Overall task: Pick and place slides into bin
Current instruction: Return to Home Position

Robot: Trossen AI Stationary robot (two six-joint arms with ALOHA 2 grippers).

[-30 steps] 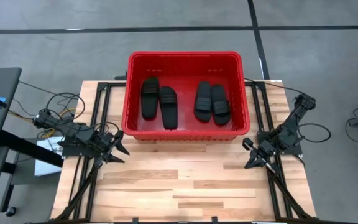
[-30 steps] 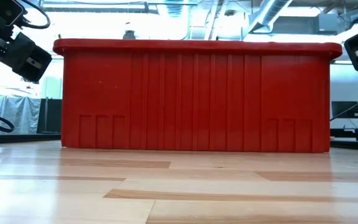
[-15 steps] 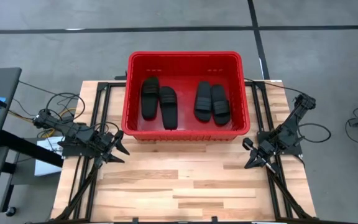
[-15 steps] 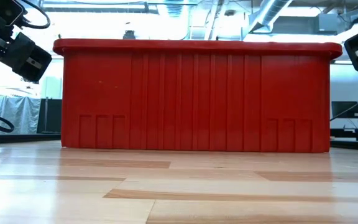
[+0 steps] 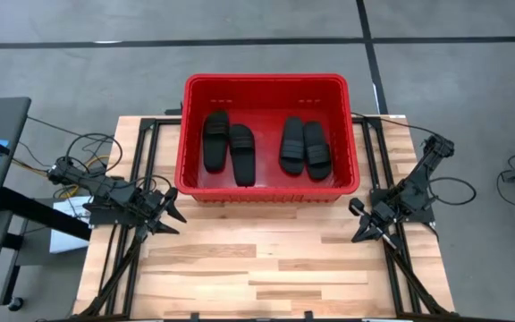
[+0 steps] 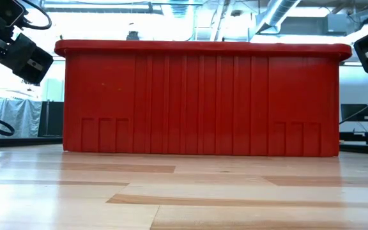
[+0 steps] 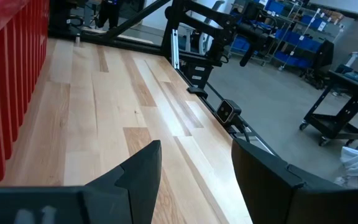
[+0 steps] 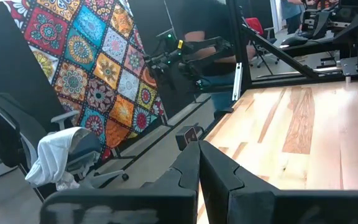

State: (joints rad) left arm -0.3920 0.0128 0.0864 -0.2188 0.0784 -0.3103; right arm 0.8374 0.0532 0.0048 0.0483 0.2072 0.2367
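The red bin (image 5: pixel 266 136) stands at the table's far middle; its near wall fills the low view (image 6: pixel 200 99). Inside lie the black slides flat on its floor: a left pair (image 5: pixel 228 148) and a right pair (image 5: pixel 305 147). My left gripper (image 5: pixel 175 217) is open and empty at the table's left, near the bin's near-left corner; its spread fingers show in the left wrist view (image 7: pixel 194 180). My right gripper (image 5: pixel 359 225) is shut and empty at the table's right, near the bin's near-right corner, its fingers closed together (image 8: pixel 199 171).
Bare wooden table top (image 5: pixel 266 268) lies near of the bin. Black frame rails (image 5: pixel 141 170) run along both table sides. Cables (image 5: pixel 88 148) lie at the left edge. A patterned cloth (image 8: pixel 92 68) and a chair stand beyond the table.
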